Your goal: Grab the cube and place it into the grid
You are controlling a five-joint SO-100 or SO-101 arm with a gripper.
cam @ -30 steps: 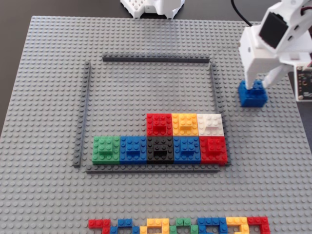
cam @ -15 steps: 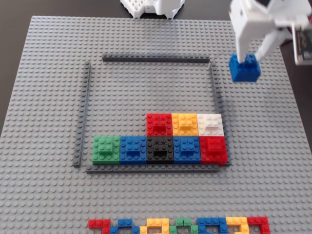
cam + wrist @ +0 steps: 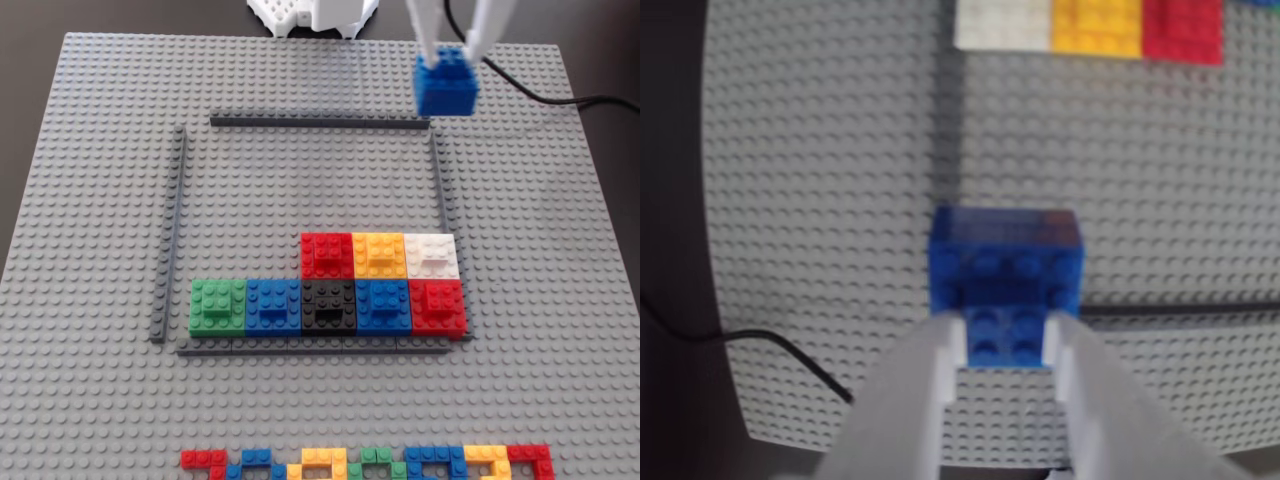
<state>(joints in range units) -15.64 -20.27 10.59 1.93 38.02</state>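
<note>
Eight cubes already fill part of the grid (image 3: 437,190), while a ninth, the blue cube (image 3: 446,88), hangs pinched in the gripper (image 3: 452,55) above the frame's top right corner in the fixed view. It looks lifted clear of the baseplate (image 3: 100,200), though how high is hard to tell. The white fingers (image 3: 930,370) clamp the narrow raised stud block on the cube's top, as the wrist view shows, with the wider body hanging below.

To do this step well, I judge the arm should carry the cube over the thin dark rail without clipping it, then line it up square with the placed cubes. The likely free cells sit left of the red cube (image 3: 326,254) in the upper row, or in the rows above it. Lowering straight matters, since a tilted cube would catch on the studs and not seat.

Everything is hard, glossy moulded plastic. The baseplate is grey and evenly studded; the grid's frame is made of slim dark strips. Each cube is a squat square block with a smaller studded cap. A black cable (image 3: 560,100) trails off the plate's far right edge
</note>
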